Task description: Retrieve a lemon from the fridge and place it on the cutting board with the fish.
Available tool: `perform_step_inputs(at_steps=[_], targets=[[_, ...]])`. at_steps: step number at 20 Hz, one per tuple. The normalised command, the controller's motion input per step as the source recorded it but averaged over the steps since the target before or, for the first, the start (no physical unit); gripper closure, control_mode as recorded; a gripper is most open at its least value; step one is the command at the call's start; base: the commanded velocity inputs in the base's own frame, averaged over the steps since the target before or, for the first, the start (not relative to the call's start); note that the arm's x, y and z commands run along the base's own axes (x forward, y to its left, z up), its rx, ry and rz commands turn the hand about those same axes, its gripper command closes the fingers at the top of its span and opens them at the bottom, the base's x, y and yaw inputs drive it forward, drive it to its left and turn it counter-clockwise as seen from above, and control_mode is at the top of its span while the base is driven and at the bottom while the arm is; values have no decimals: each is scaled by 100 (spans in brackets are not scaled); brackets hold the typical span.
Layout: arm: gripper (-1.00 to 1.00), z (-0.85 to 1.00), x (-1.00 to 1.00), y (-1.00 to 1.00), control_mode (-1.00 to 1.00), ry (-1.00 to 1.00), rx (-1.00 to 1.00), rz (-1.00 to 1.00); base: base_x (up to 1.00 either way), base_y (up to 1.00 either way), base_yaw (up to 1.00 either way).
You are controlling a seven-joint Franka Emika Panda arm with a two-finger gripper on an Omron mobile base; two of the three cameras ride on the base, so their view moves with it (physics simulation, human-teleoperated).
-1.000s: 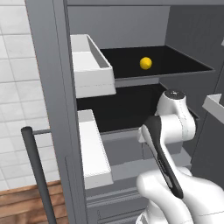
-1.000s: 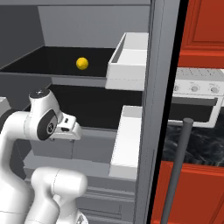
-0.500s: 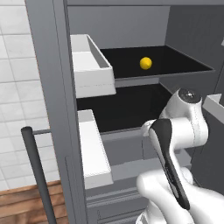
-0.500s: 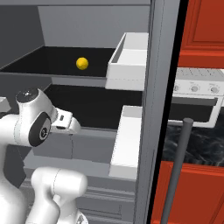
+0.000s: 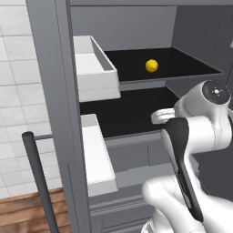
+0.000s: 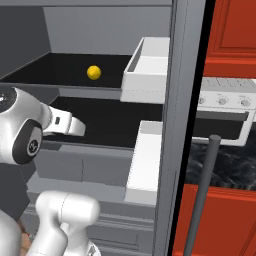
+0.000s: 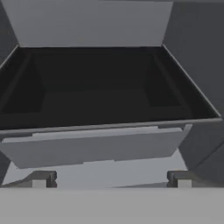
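- Shifted since earlier: arm's upper joint swung rightward in the left base view, away from the fridge (image 5: 54, 91) interior.
- Claw (image 7: 111, 180): released, fingers spread wide, nothing between them; faces the fridge's lower black shelf (image 7: 100, 100).
- Lemon (image 5: 151, 65): on the fridge's upper shelf, above the claw, well apart.

Your lemon (image 5: 151, 65), small, round, bright yellow, alone on the upper black shelf, your fridge (image 5: 54, 68) standing open, grey walls, white door bins alongside
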Motion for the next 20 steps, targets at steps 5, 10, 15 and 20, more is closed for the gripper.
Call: perform_step_inputs(at_steps=[5,10,15,20], targets=[[-100,66,-14,0,-100,-37,0,0,0,0,0],[-100,69,-5,0,-100,-23,3,0,0,0,0],[-100,91,0,-6,-100,2,6,0,0,0,0],[-100,46,1,-1,-100,7,2,0,0,0,0]])
